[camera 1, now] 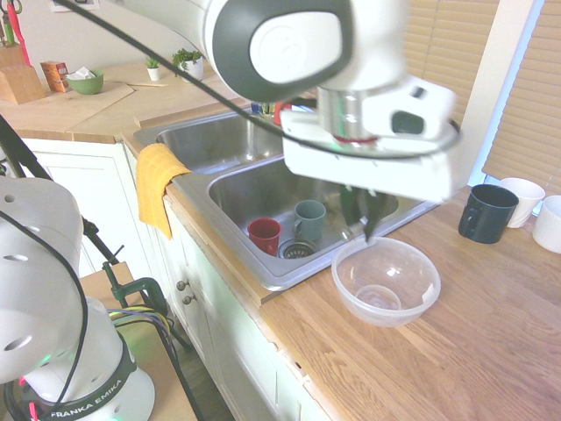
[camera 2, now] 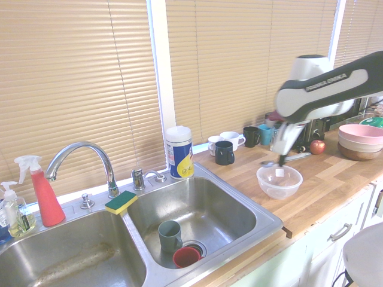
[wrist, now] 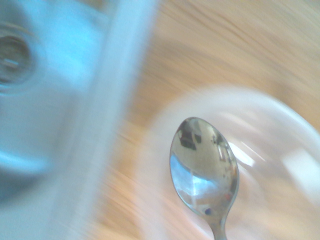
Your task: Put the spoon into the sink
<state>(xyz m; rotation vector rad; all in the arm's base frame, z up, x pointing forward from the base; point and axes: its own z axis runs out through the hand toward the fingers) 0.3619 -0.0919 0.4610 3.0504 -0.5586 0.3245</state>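
My gripper hangs just above the near rim of a clear plastic bowl on the wooden counter, right beside the sink. It is shut on the spoon, whose small silver bowl sticks out sideways from the fingertips over the clear bowl. In the blurred wrist view the spoon shows shiny and close, with the clear bowl under it and the sink's steel edge to one side. The sink is a two-basin steel one with a curved tap.
A red cup and a grey-green mug stand by the drain strainer in the near basin. A yellow cloth hangs over the sink's front edge. Dark and white mugs stand behind the bowl. A sponge lies on the divider.
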